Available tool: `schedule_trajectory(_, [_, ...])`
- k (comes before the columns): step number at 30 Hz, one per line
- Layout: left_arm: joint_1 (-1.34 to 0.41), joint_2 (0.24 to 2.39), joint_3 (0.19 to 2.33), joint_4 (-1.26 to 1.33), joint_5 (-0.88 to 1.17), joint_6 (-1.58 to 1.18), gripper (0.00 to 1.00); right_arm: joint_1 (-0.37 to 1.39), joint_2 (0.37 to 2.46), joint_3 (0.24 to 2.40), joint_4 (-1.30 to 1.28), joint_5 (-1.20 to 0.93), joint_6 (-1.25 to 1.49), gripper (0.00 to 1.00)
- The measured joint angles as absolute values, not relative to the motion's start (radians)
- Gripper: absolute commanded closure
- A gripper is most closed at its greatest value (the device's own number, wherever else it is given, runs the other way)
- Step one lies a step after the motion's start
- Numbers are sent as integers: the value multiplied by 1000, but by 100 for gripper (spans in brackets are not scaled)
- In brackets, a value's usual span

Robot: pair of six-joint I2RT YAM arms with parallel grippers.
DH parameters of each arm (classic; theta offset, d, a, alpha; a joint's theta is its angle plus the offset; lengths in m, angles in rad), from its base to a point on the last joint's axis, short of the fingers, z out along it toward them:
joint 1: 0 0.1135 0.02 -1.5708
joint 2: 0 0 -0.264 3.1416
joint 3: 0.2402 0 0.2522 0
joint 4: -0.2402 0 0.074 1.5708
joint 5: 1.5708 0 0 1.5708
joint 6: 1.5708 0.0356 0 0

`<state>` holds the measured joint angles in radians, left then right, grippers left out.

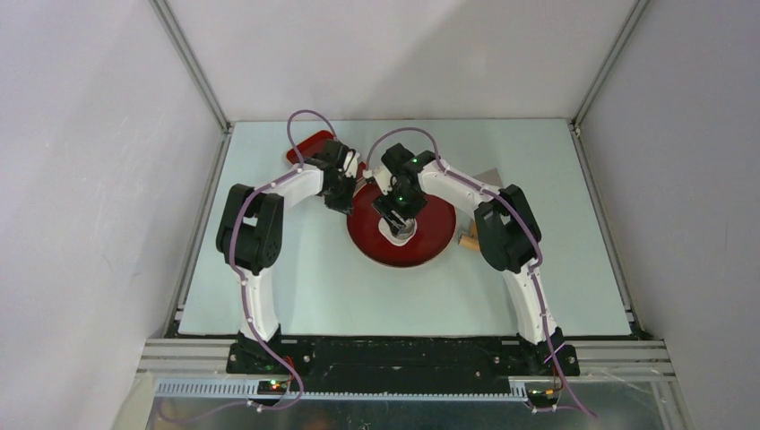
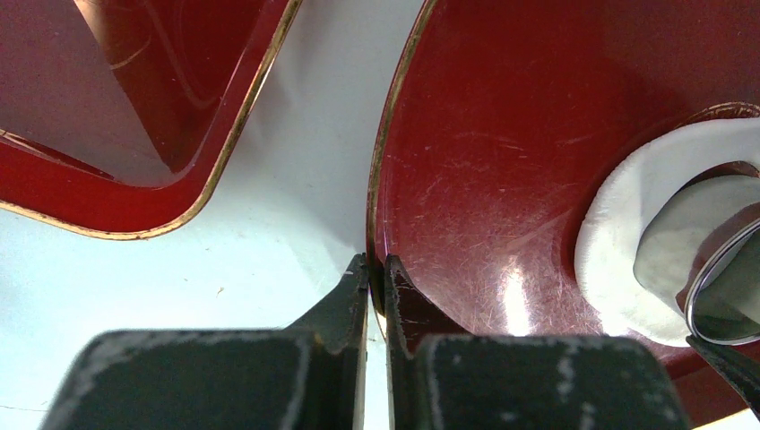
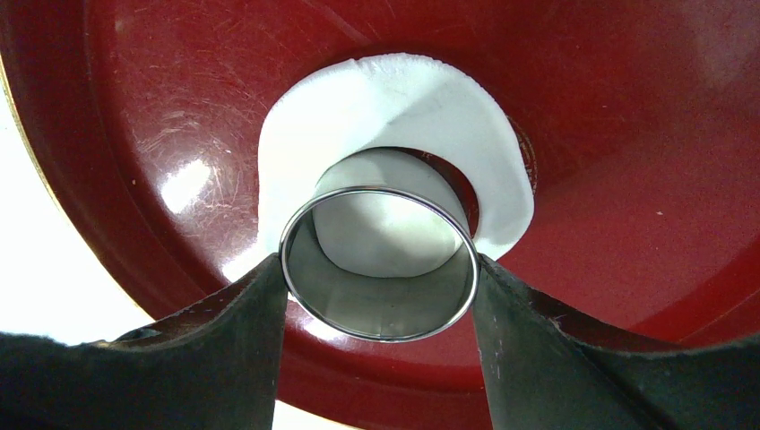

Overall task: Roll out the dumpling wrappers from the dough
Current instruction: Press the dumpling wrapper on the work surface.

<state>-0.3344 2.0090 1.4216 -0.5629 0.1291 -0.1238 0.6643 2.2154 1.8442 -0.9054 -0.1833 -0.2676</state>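
Note:
A round red plate (image 1: 430, 235) lies mid-table with a flat white dough sheet (image 1: 394, 238) on it. My right gripper (image 3: 378, 269) is shut on a steel ring cutter (image 3: 385, 309) and holds it down on the dough sheet (image 3: 394, 103). Round white dough, the dumpling wrapper (image 3: 385, 235), shows inside the ring. A dark crescent of plate shows between the ring and the sheet at its far right. My left gripper (image 2: 376, 269) is shut on the plate's left rim (image 2: 381, 179), one finger on each side. The dough (image 2: 627, 206) and cutter (image 2: 728, 300) show at the right of the left wrist view.
A red rectangular tray (image 1: 305, 143) stands at the back left, close to the plate; it also shows in the left wrist view (image 2: 134, 116). A small wooden object (image 1: 468, 238) lies by the plate's right edge, under the right arm. A grey piece (image 1: 489, 175) lies behind it.

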Motion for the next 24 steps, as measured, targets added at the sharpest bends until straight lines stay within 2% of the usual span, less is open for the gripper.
schedule_trajectory(16, [-334, 2009, 1422, -563, 128, -123, 88, 672, 2183, 1793, -875, -171, -274, 35])
schedule_trajectory(21, [-334, 2009, 1422, -563, 127, -123, 85, 673, 2133, 1710, -819, -173, -282, 32])
schedule_trajectory(24, [-334, 2009, 1422, -563, 125, -122, 83, 673, 2124, 1695, -807, -175, -287, 26])
